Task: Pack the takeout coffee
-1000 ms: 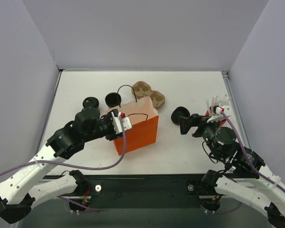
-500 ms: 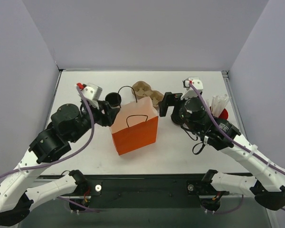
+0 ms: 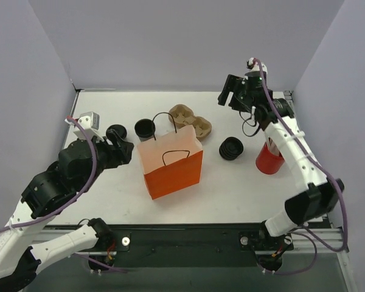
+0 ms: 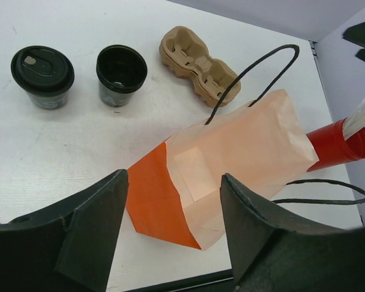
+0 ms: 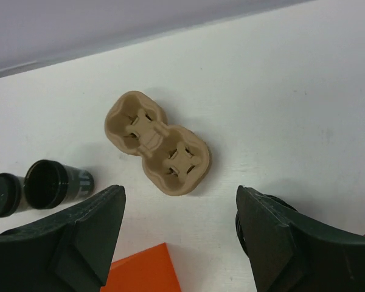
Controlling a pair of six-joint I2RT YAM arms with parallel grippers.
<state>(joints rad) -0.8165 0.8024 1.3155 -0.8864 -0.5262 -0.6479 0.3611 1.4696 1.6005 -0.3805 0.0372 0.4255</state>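
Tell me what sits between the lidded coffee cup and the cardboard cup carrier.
A lidless black cup stands between the takeout coffee and the cardboard carrier, touching neither; the left wrist view shows it.

We see the white table (image 3: pixel 231 188) bearing an orange bag (image 3: pixel 173 173), lidded cup (image 3: pixel 115 131), open cup (image 3: pixel 145 128), cardboard carrier (image 3: pixel 191 120), lid stack (image 3: pixel 231 148) and red cup (image 3: pixel 269 159).

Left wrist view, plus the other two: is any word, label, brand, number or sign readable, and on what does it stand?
No text reads clearly in any view.
On the lidless black cup: pale marks on its side, too blurred to read.
On the lidded coffee cup: no print shows.
On the orange bag, the cardboard cup carrier and the red cup: plain, no print shows.
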